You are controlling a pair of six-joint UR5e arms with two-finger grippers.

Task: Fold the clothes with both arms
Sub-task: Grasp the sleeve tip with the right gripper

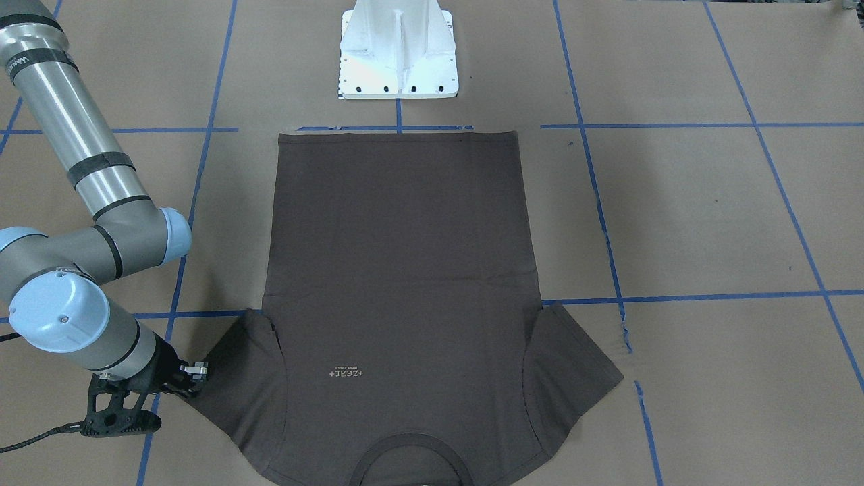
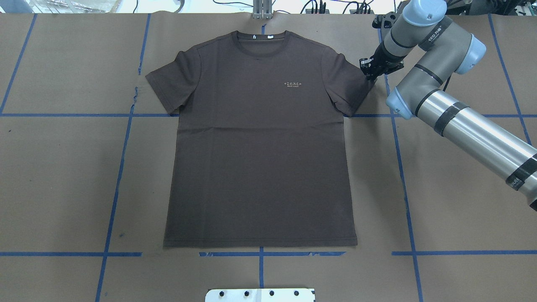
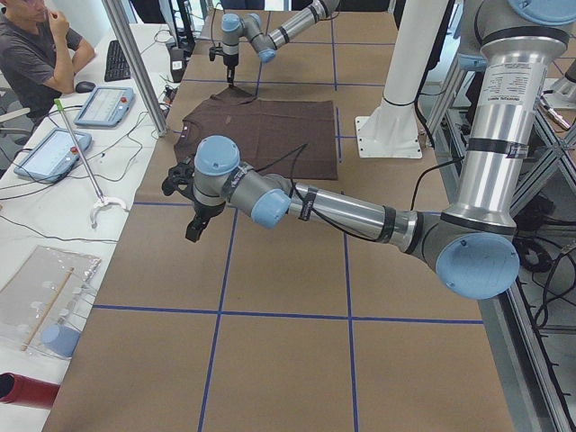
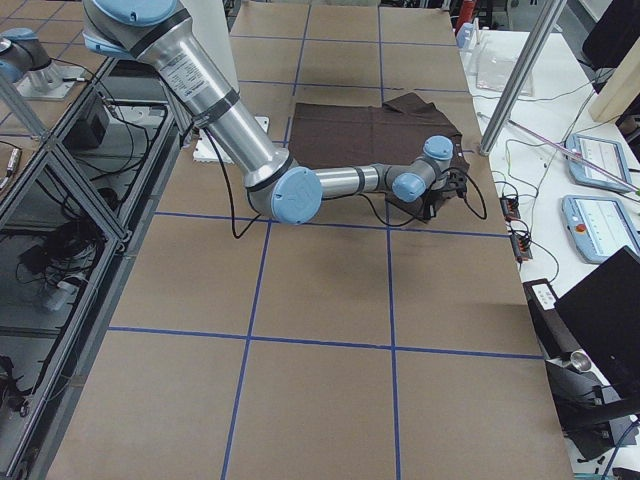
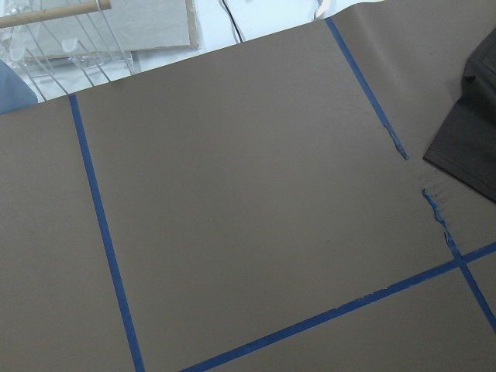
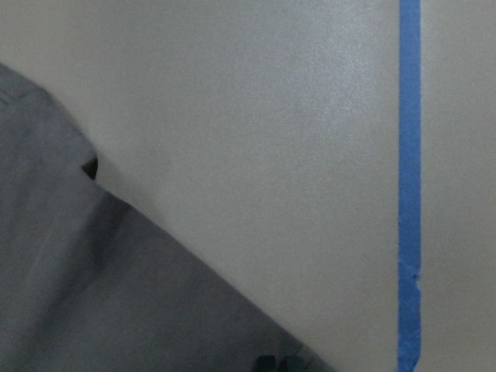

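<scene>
The dark brown-grey T-shirt (image 2: 260, 159) lies flat and spread out, collar toward the far edge, pale logo up; it also shows in the front view (image 1: 398, 270). My right gripper (image 2: 371, 74) sits low at the outer edge of the shirt's right-hand sleeve (image 2: 350, 79). In the front view my right gripper (image 1: 197, 375) touches that sleeve's hem. The right wrist view shows its fingertips (image 6: 269, 363) close together on the cloth. My left gripper (image 3: 193, 227) hangs over bare paper off the shirt's other side; I cannot tell whether it is open or shut. The left wrist view catches only a sleeve corner (image 5: 469, 132).
The white pedestal base (image 1: 398, 61) stands just past the shirt's hem. Blue tape lines (image 2: 121, 167) grid the brown paper. An operator (image 3: 31, 54), tablets (image 3: 103, 106) and a metal pole (image 3: 135, 63) line the table's far side.
</scene>
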